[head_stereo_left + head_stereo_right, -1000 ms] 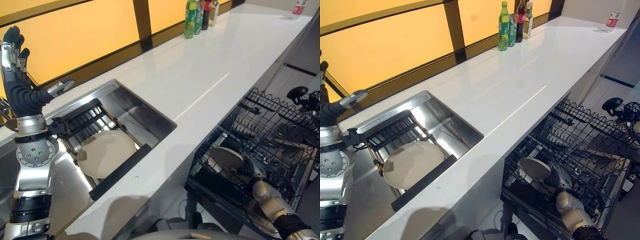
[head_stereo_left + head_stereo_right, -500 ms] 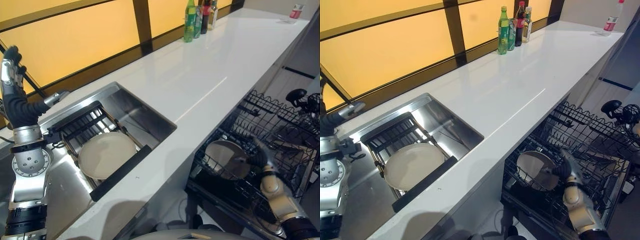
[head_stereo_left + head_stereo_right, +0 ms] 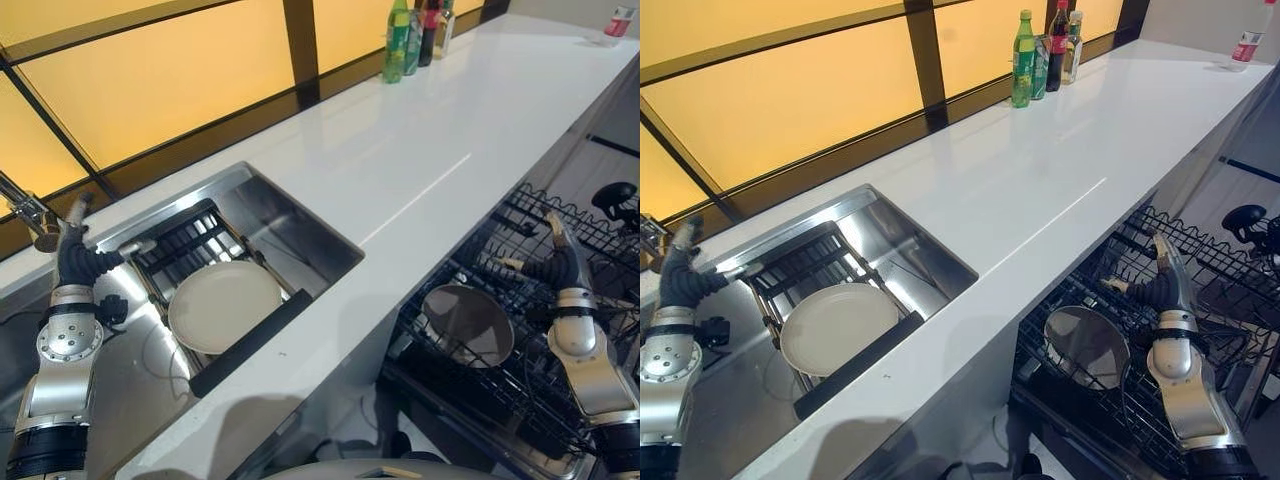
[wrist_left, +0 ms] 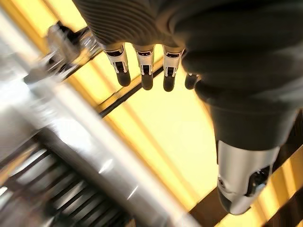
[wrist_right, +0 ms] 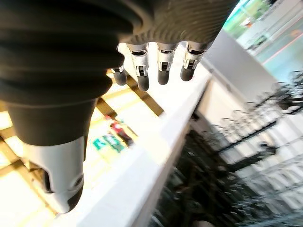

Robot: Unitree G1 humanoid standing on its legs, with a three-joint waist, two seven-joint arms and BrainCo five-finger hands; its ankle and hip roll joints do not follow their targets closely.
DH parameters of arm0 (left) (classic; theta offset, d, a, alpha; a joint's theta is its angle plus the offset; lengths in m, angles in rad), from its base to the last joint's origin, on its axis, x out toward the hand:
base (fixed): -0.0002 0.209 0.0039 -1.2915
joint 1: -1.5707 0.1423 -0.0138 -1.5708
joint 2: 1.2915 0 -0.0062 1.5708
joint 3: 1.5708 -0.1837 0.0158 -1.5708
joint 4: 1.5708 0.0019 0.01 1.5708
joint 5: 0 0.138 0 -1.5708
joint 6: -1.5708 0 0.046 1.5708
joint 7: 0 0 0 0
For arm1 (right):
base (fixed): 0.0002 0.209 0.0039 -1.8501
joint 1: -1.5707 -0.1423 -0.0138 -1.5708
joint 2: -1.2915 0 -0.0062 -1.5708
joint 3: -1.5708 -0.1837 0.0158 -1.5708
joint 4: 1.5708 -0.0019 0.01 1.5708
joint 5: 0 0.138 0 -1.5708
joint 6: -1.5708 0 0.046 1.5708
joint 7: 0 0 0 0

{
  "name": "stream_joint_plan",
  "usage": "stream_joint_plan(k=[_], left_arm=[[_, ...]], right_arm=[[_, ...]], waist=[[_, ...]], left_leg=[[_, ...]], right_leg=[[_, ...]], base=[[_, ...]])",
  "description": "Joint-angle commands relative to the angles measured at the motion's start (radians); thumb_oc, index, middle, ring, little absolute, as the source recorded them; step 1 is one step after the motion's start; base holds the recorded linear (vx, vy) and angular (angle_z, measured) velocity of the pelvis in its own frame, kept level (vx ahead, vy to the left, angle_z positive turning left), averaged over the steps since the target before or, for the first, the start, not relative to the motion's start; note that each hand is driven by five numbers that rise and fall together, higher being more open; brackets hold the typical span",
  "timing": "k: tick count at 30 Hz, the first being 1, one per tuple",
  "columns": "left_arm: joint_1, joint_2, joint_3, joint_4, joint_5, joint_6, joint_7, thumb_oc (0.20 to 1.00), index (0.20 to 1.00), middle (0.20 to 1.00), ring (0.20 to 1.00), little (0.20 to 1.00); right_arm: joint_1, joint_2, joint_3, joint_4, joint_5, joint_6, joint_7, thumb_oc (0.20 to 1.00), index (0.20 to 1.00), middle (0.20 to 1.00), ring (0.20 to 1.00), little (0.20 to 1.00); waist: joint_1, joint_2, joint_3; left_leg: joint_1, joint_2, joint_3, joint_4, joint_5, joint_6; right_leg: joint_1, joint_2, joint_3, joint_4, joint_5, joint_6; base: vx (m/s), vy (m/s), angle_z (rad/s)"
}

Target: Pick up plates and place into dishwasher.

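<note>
Amber window panels run along the back of a long white bench that crosses the frame from lower left to upper right. At the far left of the eye views, the left hand is raised beside a faucet, fingers straight and released, holding nothing; its wrist view shows those fingers spread against the amber panels. Just right of it, in the lower left, a steel sink is set into the bench, with a black rack laid across it. One round cream plate lies flat on that rack, face up, so it has no long axis. A black bar lies along the sink's front edge. Bottles stand at the upper middle, against the window. At the lower right, below the bench edge, the dishwasher rack is pulled out. A second plate leans in it, tilted, its face turned up and toward the camera. Just right of this plate the right hand is lifted clear of it, fingers straight up and released. The right wrist view shows its fingers spread, with the wire rack blurred beyond.
</note>
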State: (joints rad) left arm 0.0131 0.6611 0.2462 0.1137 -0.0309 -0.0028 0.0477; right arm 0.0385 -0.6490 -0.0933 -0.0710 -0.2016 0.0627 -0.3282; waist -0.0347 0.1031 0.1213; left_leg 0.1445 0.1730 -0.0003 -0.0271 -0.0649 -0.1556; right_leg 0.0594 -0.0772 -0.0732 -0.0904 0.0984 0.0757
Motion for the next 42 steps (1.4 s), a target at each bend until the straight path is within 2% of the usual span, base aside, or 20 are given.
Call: stream_joint_plan(k=[1,3,8,13,18,24,27,28,34,39,40,42], left_arm=[[-0.072,0.124,-0.098,0.075,0.005,0.02,-0.105,1.0,1.0,1.0,1.0,1.0],[-0.093,0.141,-0.148,0.117,-0.031,0.011,-0.143,1.0,1.0,1.0,1.0,1.0],[-0.142,0.156,-0.212,0.175,-0.076,-0.035,-0.16,1.0,1.0,1.0,1.0,1.0],[-0.213,0.148,-0.275,0.224,-0.059,-0.075,-0.108,1.0,1.0,1.0,1.0,1.0],[-0.271,0.174,-0.331,0.274,-0.016,-0.049,-0.088,1.0,1.0,1.0,1.0,1.0],[-0.368,0.194,-0.381,0.456,0.037,-0.047,-0.025,1.0,1.0,1.0,1.0,1.0],[-0.424,0.189,-0.42,0.527,0.103,-0.016,0.0,1.0,1.0,1.0,1.0,1.0],[-0.454,0.189,-0.438,0.568,0.102,0.019,-0.01,1.0,1.0,1.0,1.0,1.0],[-0.515,0.197,-0.497,0.756,0.173,0.135,-0.1,1.0,1.0,1.0,1.0,1.0],[-0.506,0.19,-0.518,0.811,0.11,0.124,-0.298,1.0,1.0,1.0,1.0,1.0],[-0.5,0.18,-0.521,0.792,0.076,0.104,-0.378,1.0,1.0,1.0,1.0,1.0],[-0.483,0.177,-0.525,0.746,0.025,0.115,-0.495,1.0,1.0,1.0,1.0,1.0]], right_arm=[[-0.074,-0.074,-0.03,-0.059,0.039,-0.045,-0.049,1.0,1.0,1.0,1.0,1.0],[-0.082,-0.093,-0.02,-0.066,0.056,-0.038,-0.057,1.0,1.0,1.0,1.0,1.0],[-0.086,-0.121,-0.001,-0.066,0.067,-0.039,-0.057,1.0,1.0,1.0,1.0,1.0],[-0.113,-0.15,0.022,-0.052,0.097,-0.041,-0.075,1.0,1.0,1.0,1.0,1.0],[-0.166,-0.179,0.046,-0.031,0.117,-0.04,-0.084,1.0,1.0,1.0,1.0,1.0],[-0.194,-0.225,0.058,-0.017,0.15,-0.059,-0.071,1.0,1.0,1.0,1.0,1.0],[-0.218,-0.239,0.064,-0.004,0.155,-0.074,-0.067,1.0,1.0,1.0,1.0,1.0],[-0.24,-0.247,0.075,-0.001,0.157,-0.074,-0.07,1.0,1.0,1.0,1.0,1.0],[-0.301,-0.265,0.107,0.004,0.153,-0.063,-0.065,1.0,1.0,1.0,1.0,1.0],[-0.309,-0.276,0.115,-0.009,0.162,-0.055,-0.055,1.0,1.0,1.0,1.0,1.0],[-0.31,-0.276,0.115,-0.014,0.158,-0.05,-0.052,1.0,1.0,1.0,1.0,1.0],[-0.303,-0.278,0.108,-0.018,0.152,-0.051,-0.045,1.0,1.0,1.0,1.0,1.0]], waist=[[0.01,-0.044,-0.043],[0.006,-0.038,-0.037],[-0.008,-0.034,-0.026],[-0.03,-0.031,0.009],[-0.055,-0.025,0.049],[-0.101,-0.021,0.09],[-0.12,-0.016,0.108],[-0.128,-0.013,0.122],[-0.152,-0.01,0.149],[-0.161,-0.008,0.152],[-0.159,-0.004,0.151],[-0.154,0.006,0.148]], left_leg=[[-0.132,0.012,0.0,0.035,0.077,0.017],[-0.136,0.007,-0.001,0.037,0.077,0.019],[-0.139,-0.004,0.005,0.041,0.073,0.024],[-0.164,-0.018,0.011,0.053,0.071,0.031],[-0.173,-0.034,0.023,0.055,0.059,0.038],[-0.181,-0.054,0.054,0.06,0.057,0.048],[-0.193,-0.062,0.063,0.068,0.056,0.05],[-0.2,-0.067,0.067,0.07,0.057,0.052],[-0.208,-0.083,0.081,0.07,0.057,0.06],[-0.201,-0.087,0.089,0.071,0.053,0.062],[-0.197,-0.088,0.089,0.069,0.052,0.062],[-0.193,-0.09,0.089,0.068,0.051,0.063]], right_leg=[[-0.008,-0.082,-0.003,0.151,-0.173,0.058],[-0.015,-0.086,-0.004,0.162,-0.175,0.06],[-0.028,-0.097,0.004,0.171,-0.174,0.067],[-0.073,-0.108,0.028,0.198,-0.171,0.076],[-0.103,-0.12,0.054,0.217,-0.173,0.086],[-0.133,-0.135,0.093,0.236,-0.17,0.097],[-0.154,-0.14,0.109,0.248,-0.171,0.099],[-0.165,-0.143,0.115,0.253,-0.169,0.099],[-0.182,-0.155,0.129,0.256,-0.163,0.102],[-0.179,-0.161,0.129,0.259,-0.166,0.102],[-0.178,-0.162,0.126,0.259,-0.167,0.102],[-0.17,-0.163,0.118,0.256,-0.169,0.101]], base=[[0.05,0.106,0.1],[0.06,0.119,0.07],[0.09,0.093,0.06],[0.03,0.085,0.0],[0.01,0.085,-0.05],[0.03,0.115,-0.11],[-0.02,0.13,-0.13],[-0.06,0.112,-0.12],[-0.03,0.079,-0.1],[0.0,0.036,-0.02],[0.0,0.034,0.0],[0.0,0.018,0.01]])
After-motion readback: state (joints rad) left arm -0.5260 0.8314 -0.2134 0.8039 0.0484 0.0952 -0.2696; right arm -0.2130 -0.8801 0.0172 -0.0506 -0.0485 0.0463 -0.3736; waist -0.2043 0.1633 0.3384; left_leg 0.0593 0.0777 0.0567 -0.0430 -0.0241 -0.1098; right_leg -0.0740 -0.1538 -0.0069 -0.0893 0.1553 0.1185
